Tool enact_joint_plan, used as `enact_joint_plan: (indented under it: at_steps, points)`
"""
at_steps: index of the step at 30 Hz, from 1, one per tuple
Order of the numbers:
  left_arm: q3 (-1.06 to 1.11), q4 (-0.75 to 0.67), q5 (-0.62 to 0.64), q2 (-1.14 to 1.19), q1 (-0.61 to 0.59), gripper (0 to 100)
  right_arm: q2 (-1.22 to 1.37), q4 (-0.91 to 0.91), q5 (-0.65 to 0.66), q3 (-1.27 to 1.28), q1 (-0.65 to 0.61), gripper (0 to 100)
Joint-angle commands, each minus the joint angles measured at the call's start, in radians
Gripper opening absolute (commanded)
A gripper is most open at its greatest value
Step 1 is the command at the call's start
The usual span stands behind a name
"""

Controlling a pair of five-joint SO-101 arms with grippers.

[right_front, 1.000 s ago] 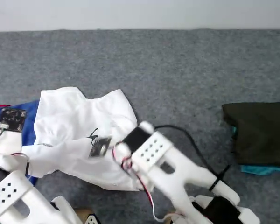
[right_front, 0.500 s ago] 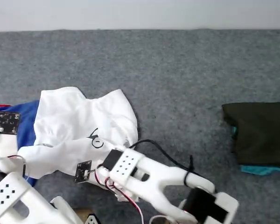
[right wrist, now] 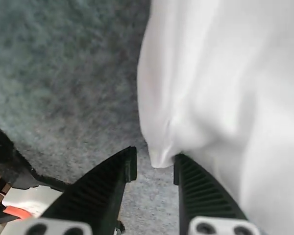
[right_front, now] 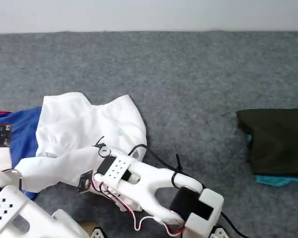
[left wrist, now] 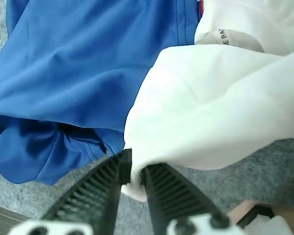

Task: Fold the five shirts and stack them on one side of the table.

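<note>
Soft, even light falls from above on the grey table (right_front: 198, 74), and shadows there are faint. The white shirt (right_front: 84, 129) glares, its folds nearly washed out. Just beside it, a narrow dark shadow sits under the blue shirt (left wrist: 63, 63). Well apart, the dark shirt (right_front: 278, 139) shows little shading.

You have a table (right_front: 188, 74) covered in grey, carpet-like fabric, running back to a pale wall. A white shirt (right_front: 84, 134) lies crumpled and spread on its left half, with its left part overlapping a blue shirt (right_front: 25, 134) that lies flat on the grey at the left edge. At the right edge you see a dark shirt (right_front: 278, 141), folded, resting on what looks like a teal shirt (right_front: 275, 180); only a thin strip of teal shows under it. The two groups lie well apart.
</note>
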Motion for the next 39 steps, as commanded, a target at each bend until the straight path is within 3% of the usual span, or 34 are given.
enact_joint_plan:
  at_steps: [1, 5, 10, 16, 22, 34, 39]
  points:
    - [-0.004, -0.02, -0.015, -0.018, -0.006, 1, 0.021, 0.01, 0.012, -0.061, -0.005, 14.7]
    - [-0.005, -0.02, -0.015, -0.018, -0.006, 1, 0.036, 0.027, 0.012, -0.069, -0.005, 13.0]
    - [-0.005, -0.02, -0.015, -0.018, -0.006, 1, 0.068, 0.021, 0.012, -0.069, -0.008, 1.3]
    - [-0.005, -0.02, -0.015, -0.018, -0.006, 1, 0.068, 0.033, 0.011, -0.083, -0.007, 1.0]
    - [-0.01, -0.02, -0.015, -0.018, -0.005, 1, 0.045, 0.185, 0.012, -0.219, 0.002, 1.0]
    - [-0.107, -0.018, -0.011, -0.018, 0.005, 1, -0.194, 0.321, 0.094, -0.324, 0.354, 1.0]
    - [-0.117, -0.003, 0.018, -0.018, 0.092, 1, -0.311, 0.334, 0.095, -0.324, 0.455, 1.0]
